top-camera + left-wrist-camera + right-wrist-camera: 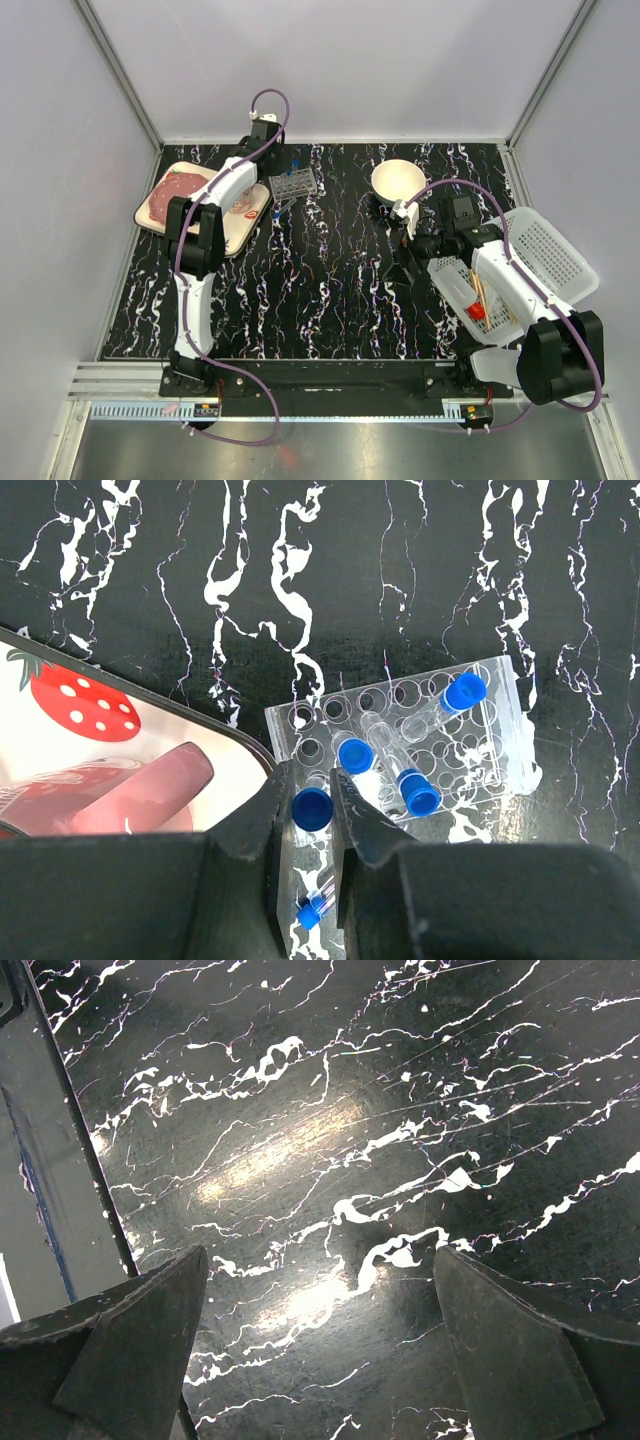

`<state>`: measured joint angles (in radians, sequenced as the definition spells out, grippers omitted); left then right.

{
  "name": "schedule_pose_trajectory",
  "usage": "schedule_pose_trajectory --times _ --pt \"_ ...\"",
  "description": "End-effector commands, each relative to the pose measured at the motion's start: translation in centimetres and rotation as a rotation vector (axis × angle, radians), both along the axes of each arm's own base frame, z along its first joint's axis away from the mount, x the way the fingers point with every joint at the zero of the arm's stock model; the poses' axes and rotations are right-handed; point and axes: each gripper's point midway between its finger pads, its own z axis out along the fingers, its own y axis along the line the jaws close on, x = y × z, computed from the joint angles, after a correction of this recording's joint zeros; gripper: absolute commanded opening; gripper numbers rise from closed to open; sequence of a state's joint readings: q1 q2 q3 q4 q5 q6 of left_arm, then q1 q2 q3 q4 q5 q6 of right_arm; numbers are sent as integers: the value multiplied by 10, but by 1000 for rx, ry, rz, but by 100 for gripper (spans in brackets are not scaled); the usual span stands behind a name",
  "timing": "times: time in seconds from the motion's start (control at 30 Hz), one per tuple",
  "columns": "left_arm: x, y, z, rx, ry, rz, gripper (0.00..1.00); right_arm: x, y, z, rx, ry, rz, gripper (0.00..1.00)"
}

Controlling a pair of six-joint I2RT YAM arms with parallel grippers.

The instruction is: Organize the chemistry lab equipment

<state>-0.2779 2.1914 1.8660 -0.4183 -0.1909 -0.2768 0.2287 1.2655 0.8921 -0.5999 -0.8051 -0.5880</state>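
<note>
Your left gripper (310, 776) is clamped on a blue-capped tube (312, 808) at the near edge of the clear rack (490, 740), just beside the strawberry plate (120, 750). Your right gripper (320, 1260) hangs with fingers wide apart over the marbled table (350, 1110).

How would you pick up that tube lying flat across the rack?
Grip the lying tube by its clear body, just beside its blue cap. Come straight down from above, closing across its length: it rests slanted atop the test tube rack, with both sides exposed.
</note>
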Motion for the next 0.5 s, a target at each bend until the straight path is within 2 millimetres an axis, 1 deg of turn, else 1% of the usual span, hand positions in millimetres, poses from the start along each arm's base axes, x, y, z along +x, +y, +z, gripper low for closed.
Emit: schedule_pose_trajectory --times 0.0,0.2,0.3,0.47 --pt "11 -1 18 -14 -48 -11 13 3 -1 6 10 -30 11 100" --pt "5 1 11 -11 -28 -13 20 4 -3 6 10 -30 1 100" --pt "4 0 10 -13 -25 -14 27 4 -4 6 11 -27 -2 100" --pt "4 -1 13 -21 -29 -21 29 5 -5 7 16 -28 -8 100"
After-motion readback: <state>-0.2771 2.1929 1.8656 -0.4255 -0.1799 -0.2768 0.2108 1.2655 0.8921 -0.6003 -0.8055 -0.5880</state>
